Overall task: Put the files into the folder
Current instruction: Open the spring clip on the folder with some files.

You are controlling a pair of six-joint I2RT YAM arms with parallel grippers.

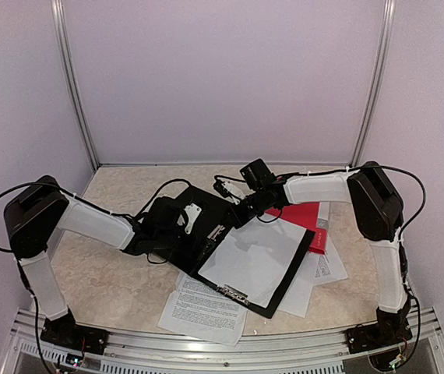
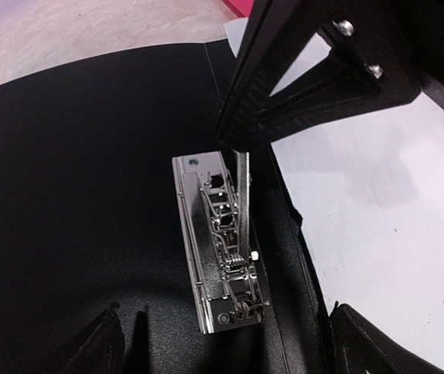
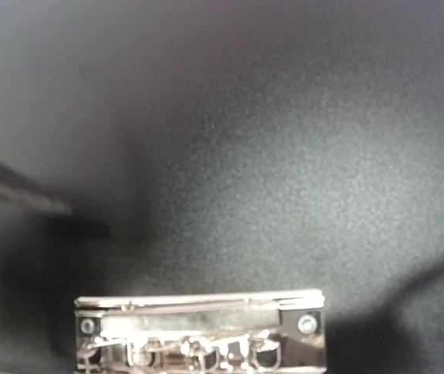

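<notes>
Paper (image 1: 257, 257) lies in the folder (image 2: 66, 195), right of the spread left pincer (image 2: 230, 351); the right pincer (image 2: 241, 140), pressed together, is at the clip (image 2: 218, 249); loose sheets (image 1: 199, 312) lie outside.

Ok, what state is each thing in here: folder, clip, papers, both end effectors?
Folder: open, lying flat.
Clip: lever looks lifted.
Blank sheet: flat on the folder's right half.
Printed sheets: loose, partly under the folder.
Left end effector: open over the clip.
Right end effector: shut, tip at the clip's lever.
</notes>
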